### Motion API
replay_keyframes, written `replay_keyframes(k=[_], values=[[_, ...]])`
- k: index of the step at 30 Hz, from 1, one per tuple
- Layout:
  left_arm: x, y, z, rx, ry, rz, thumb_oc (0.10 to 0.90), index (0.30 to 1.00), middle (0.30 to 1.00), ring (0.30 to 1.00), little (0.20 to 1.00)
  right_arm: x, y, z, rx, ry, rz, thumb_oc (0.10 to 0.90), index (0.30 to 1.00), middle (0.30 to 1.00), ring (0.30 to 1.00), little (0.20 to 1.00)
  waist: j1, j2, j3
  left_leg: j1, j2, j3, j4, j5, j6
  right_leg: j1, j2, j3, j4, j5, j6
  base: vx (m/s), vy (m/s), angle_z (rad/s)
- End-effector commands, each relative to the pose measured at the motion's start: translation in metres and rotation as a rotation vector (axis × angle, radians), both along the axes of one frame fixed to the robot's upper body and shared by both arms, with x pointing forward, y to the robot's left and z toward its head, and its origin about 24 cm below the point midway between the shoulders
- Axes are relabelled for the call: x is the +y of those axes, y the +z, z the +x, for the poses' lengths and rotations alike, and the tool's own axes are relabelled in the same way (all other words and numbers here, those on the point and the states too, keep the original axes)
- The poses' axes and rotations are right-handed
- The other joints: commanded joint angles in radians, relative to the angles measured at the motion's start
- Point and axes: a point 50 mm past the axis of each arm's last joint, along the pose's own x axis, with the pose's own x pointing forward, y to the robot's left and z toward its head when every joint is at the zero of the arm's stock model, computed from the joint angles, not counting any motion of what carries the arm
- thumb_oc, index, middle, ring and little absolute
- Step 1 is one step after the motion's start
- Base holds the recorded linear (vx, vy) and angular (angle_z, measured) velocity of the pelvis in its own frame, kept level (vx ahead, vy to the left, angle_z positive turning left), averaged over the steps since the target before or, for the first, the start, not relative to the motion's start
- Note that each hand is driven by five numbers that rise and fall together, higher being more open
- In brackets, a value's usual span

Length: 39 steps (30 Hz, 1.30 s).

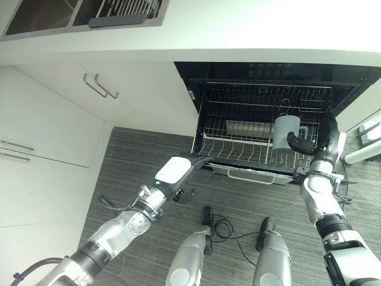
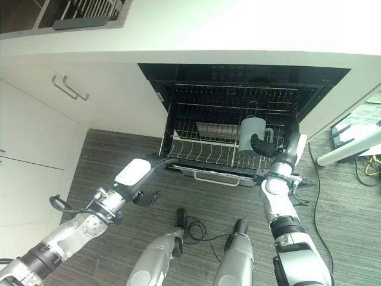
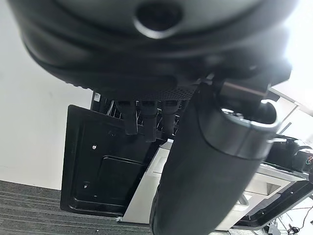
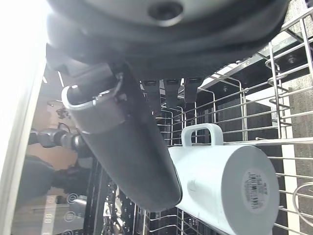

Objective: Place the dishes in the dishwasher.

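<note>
At the right of the frame, the right robot hand [image 1: 299,143] is open beside a pale grey mug with a handle [image 1: 285,131] over the wire dishwasher rack [image 1: 238,128]. The mug looks hard, smooth and breakable; hold its body firmly. The left robot hand [image 1: 186,195] hangs empty with relaxed fingers, lower centre.

Bright overexposed countertop [image 1: 268,24], dim dishwasher [image 1: 268,77] interior, wrist views blurred close up

Mug [image 1: 286,131] pale grey-blue, plain — sits in the dishwasher rack [image 1: 262,128], bright silver wire. Dishwasher [image 1: 268,77] cavity black around the rack. Right hand [image 1: 299,143] by the mug dark, nearly black; left hand [image 1: 177,173] dark with white cover. Floor [image 1: 143,161] below the dishwasher grey, fine streaked pattern. Cabinets [image 1: 53,131] left of it white, silver handles.
</note>
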Motion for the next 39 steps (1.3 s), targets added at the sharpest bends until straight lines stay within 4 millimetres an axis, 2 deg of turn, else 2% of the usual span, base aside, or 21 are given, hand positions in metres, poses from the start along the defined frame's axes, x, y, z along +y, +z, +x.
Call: replay_keyframes(k=[1,12,21,23,25,27,29,32,39], values=[[-0.009,0.037,0.004,-0.205,-0.009,-0.145,0.800,0.900,0.900,0.900,0.900,-0.002,0.005,-0.020,-0.072,-0.097,-0.214,0.800,0.900,0.900,0.900,0.900,-0.026,-0.006,-0.027,0.016,0.018,0.092,0.155,-0.273,0.008,0.062,0.017,0.058,-0.142,0.000,0.068,0.00,0.009,-0.10],[-0.004,0.030,-0.003,-0.206,0.018,-0.150,0.800,0.900,0.900,0.900,0.900,0.006,0.001,-0.036,-0.084,-0.133,-0.269,0.800,0.900,0.900,0.900,0.900,-0.046,-0.018,-0.031,0.020,0.022,0.104,0.155,-0.279,0.007,0.060,0.017,0.065,-0.142,-0.005,0.072,0.00,0.003,-0.02],[0.001,0.025,-0.008,-0.203,0.040,-0.151,0.800,0.900,0.900,0.900,0.900,0.019,0.003,-0.044,-0.160,-0.047,-0.239,0.800,0.900,0.900,0.900,0.900,-0.052,-0.034,-0.045,0.035,0.033,0.108,0.155,-0.280,0.007,0.077,0.023,0.059,-0.142,-0.012,0.067,0.00,0.000,0.00],[0.004,0.023,-0.010,-0.203,0.061,-0.159,0.800,0.900,0.900,0.900,0.900,0.027,0.007,-0.048,-0.214,0.015,-0.209,0.800,0.900,0.900,0.900,0.900,-0.056,-0.042,-0.051,0.051,0.036,0.109,0.155,-0.286,0.005,0.094,0.025,0.058,-0.142,-0.022,0.066,0.05,0.013,-0.01],[0.012,0.019,-0.014,-0.199,0.106,-0.170,0.800,0.900,0.900,0.900,0.900,0.034,0.018,-0.061,-0.320,0.108,-0.162,0.800,0.900,0.900,0.900,0.900,-0.068,-0.059,-0.068,0.069,0.048,0.113,0.155,-0.288,0.005,0.113,0.032,0.053,-0.142,-0.031,0.062,0.05,-0.010,-0.03],[0.017,0.017,-0.017,-0.195,0.126,-0.176,0.800,0.900,0.900,0.900,0.900,0.038,0.023,-0.068,-0.365,0.154,-0.173,0.800,0.900,0.900,0.900,0.900,-0.072,-0.067,-0.077,0.073,0.055,0.114,0.155,-0.282,0.005,0.120,0.036,0.049,-0.142,-0.030,0.057,0.01,-0.031,-0.06],[0.024,0.013,-0.022,-0.181,0.158,-0.177,0.800,0.900,0.900,0.900,0.900,0.044,0.033,-0.078,-0.435,0.212,-0.178,0.800,0.900,0.900,0.900,0.900,-0.074,-0.087,-0.095,0.093,0.064,0.116,0.155,-0.292,0.004,0.149,0.044,0.040,-0.142,-0.045,0.056,0.04,-0.061,-0.09],[0.027,0.009,-0.026,-0.175,0.176,-0.176,0.800,0.900,0.900,0.900,0.900,0.046,0.039,-0.084,-0.479,0.247,-0.171,0.800,0.900,0.900,0.900,0.900,-0.072,-0.099,-0.113,0.098,0.074,0.114,0.155,-0.290,0.003,0.164,0.052,0.030,-0.142,-0.049,0.050,0.03,-0.065,-0.06],[0.035,-0.004,-0.038,-0.159,0.246,-0.202,0.800,0.900,0.900,0.900,0.900,0.053,0.065,-0.103,-0.633,0.349,-0.182,0.800,0.900,0.900,0.900,0.900,-0.057,-0.126,-0.182,0.138,0.109,0.105,0.155,-0.302,-0.012,0.255,0.094,-0.008,-0.142,-0.103,0.028,0.07,-0.075,-0.01]])
